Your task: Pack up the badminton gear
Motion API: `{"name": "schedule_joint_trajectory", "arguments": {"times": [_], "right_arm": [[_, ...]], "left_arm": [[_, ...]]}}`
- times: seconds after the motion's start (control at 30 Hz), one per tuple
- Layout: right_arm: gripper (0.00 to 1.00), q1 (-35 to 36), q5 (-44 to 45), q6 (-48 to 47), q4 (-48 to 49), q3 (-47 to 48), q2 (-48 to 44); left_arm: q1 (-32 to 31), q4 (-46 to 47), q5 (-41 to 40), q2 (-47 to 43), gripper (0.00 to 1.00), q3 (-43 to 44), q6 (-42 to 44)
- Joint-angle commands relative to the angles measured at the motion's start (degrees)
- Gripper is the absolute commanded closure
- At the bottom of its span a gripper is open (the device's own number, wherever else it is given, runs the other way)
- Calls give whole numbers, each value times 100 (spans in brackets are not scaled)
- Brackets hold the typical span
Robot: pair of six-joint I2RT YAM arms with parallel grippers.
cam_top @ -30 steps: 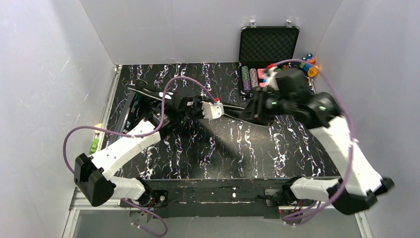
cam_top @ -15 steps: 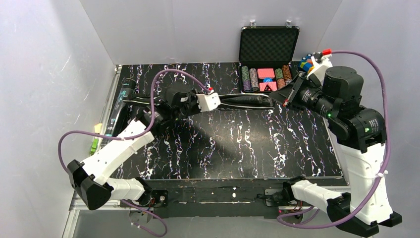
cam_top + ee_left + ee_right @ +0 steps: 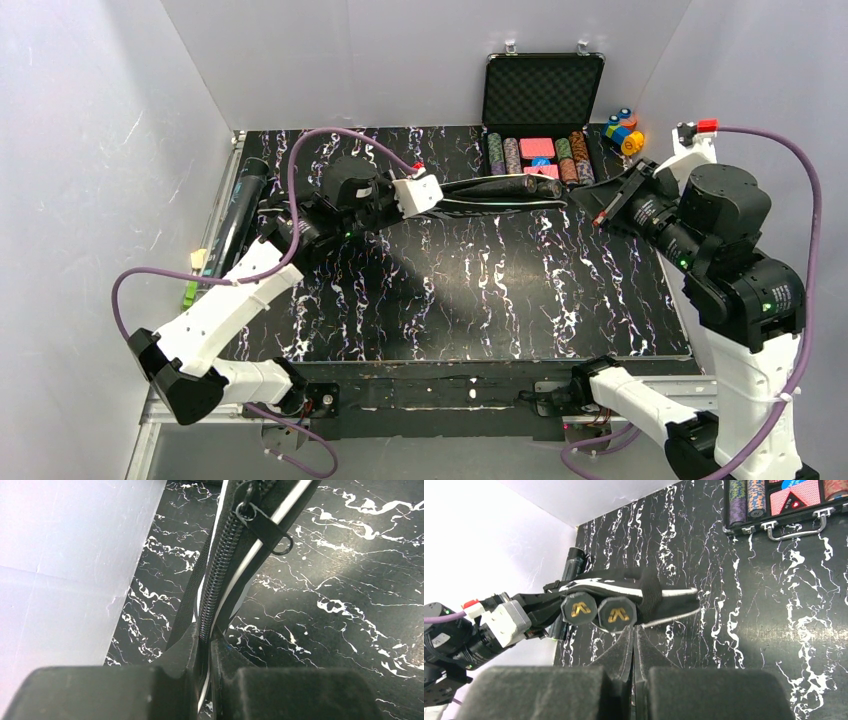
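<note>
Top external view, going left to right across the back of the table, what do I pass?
Black tube → left fingers, gripping the racket bag → racket handles poking out of its end → right fingers. The chip case and coloured blocks overlap these, so I skipped them.

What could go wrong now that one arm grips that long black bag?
The left tool pinches the racket bag only by its zipper, so the thin edge might slip free. Two racket handles poke out of the bag's open end and could slide out if it tips. The right tool is shut, apparently on nothing, close to those handles, and might knock them.
</note>
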Motion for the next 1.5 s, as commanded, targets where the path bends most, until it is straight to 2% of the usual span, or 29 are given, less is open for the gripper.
{"name": "schedule_joint_trajectory", "arguments": {"times": [0.0,0.13,0.3,0.57,0.83,1.07,1.17,1.37,1.47], "right_arm": [[99,-33,134,71,512,272,108],[99,-40,-173,179,564,335,307],[99,-38,-541,314,814,-44,242],[99,-43,-696,379,802,-296,188],[99,-39,-1224,592,1161,-980,183],[99,-43,-1129,513,1162,-1277,199],[99,-43,-748,210,811,-1021,287],[99,-43,-151,-327,59,383,546],[89,-41,-386,-338,-124,958,771]], "left_arm": [[6,227,158,-377,100,353,-184],[7,228,160,-394,100,366,-222],[2,228,143,-405,100,389,-218],[7,228,149,-407,100,349,-192],[1,219,190,-378,100,397,-220],[3,185,204,-357,100,454,-302],[3,171,204,-372,100,444,-312],[0,174,204,-426,100,288,-260],[2,173,204,-424,100,271,-255]]}}
